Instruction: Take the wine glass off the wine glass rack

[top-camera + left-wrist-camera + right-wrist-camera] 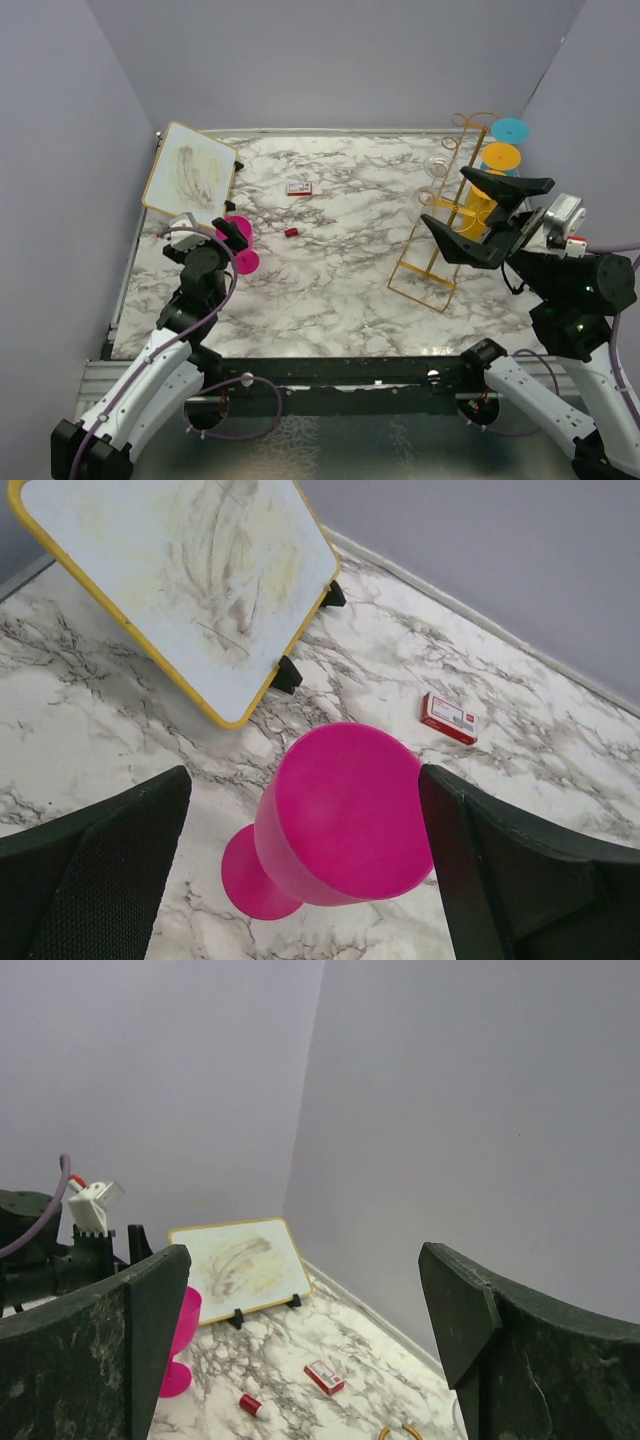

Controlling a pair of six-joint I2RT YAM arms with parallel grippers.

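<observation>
A pink wine glass (243, 250) stands upright on the marble table at the left. My left gripper (234, 233) is open, its right finger above the bowl of the pink wine glass (340, 820). In the left wrist view my left gripper (305, 775) has a clear gap at the left finger. The gold wire wine glass rack (432, 235) stands at the right, with yellow (500, 158), blue (509, 130) and clear (437, 166) glasses hanging on it. My right gripper (487, 215) is open and empty, raised beside the rack. In the right wrist view a gold loop (400, 1430) of the rack shows at the bottom edge.
A yellow-framed whiteboard (190, 168) leans on stands at the back left. A small red and white box (299, 188) and a small red item (291, 232) lie mid-table. Grey walls close in the left, back and right sides.
</observation>
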